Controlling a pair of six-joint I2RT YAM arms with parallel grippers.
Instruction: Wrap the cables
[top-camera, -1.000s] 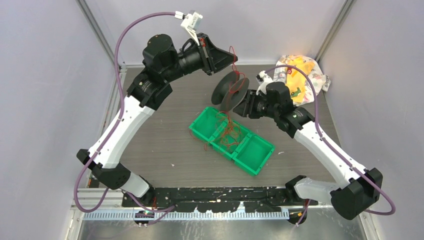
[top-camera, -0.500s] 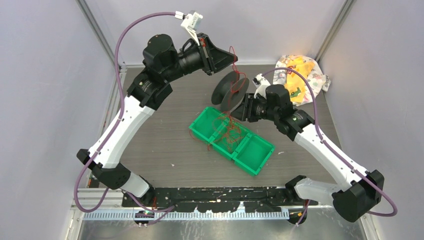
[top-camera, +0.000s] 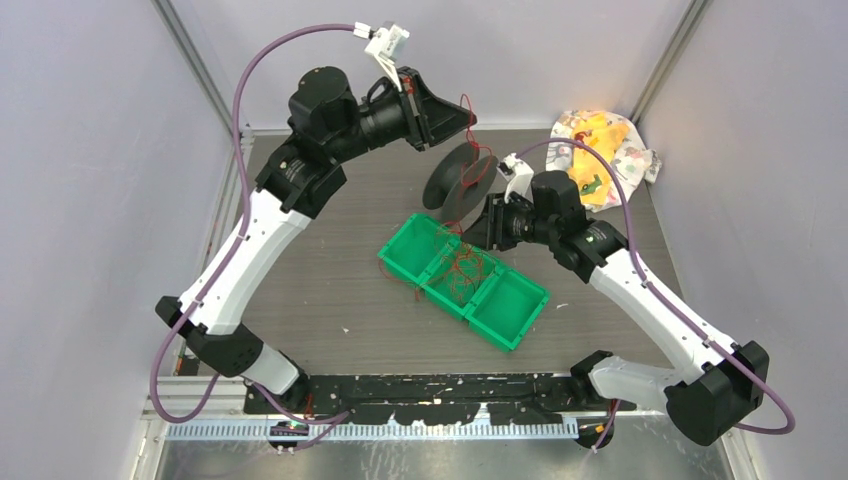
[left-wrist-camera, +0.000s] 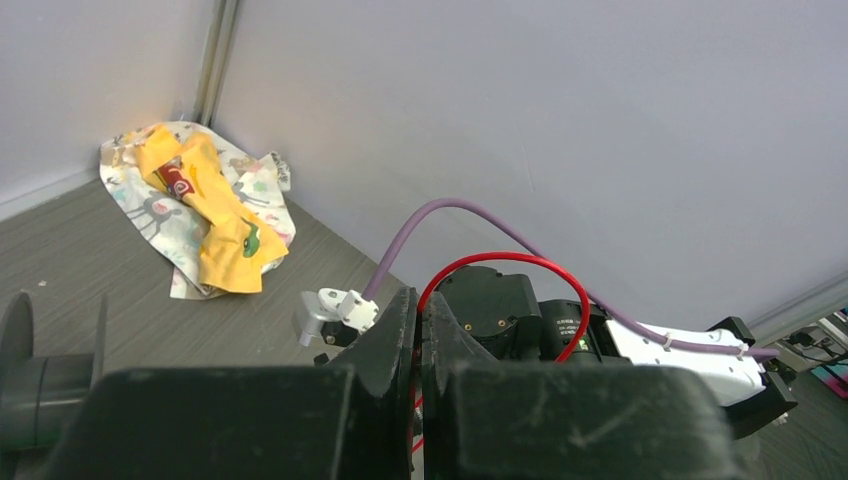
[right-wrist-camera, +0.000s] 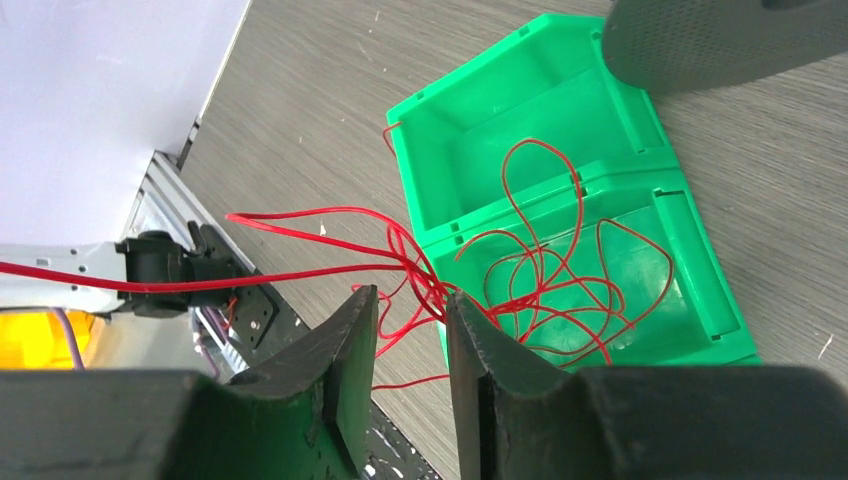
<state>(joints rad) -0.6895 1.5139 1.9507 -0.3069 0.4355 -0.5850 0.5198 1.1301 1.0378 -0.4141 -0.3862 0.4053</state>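
Cables (right-wrist-camera: 530, 265): one red strand pinched by left gripper (left-wrist-camera: 420, 310), fingers pressed together, raised at the back. Black spool (top-camera: 462, 178) stands below it. Tangle sits in green bin (top-camera: 515, 305), middle compartment, spilling out. Right gripper (right-wrist-camera: 410, 300) fingers part-spread astride strands; best to close on one strand and lift slowly, avoiding snags.

we've got the cables (right-wrist-camera: 428, 283): hair-thin red wire, a loose tangle of loops over the middle pocket of the green bin (right-wrist-camera: 620, 170), some spilling off its edge, one strand climbing past the black spool (top-camera: 452, 185).
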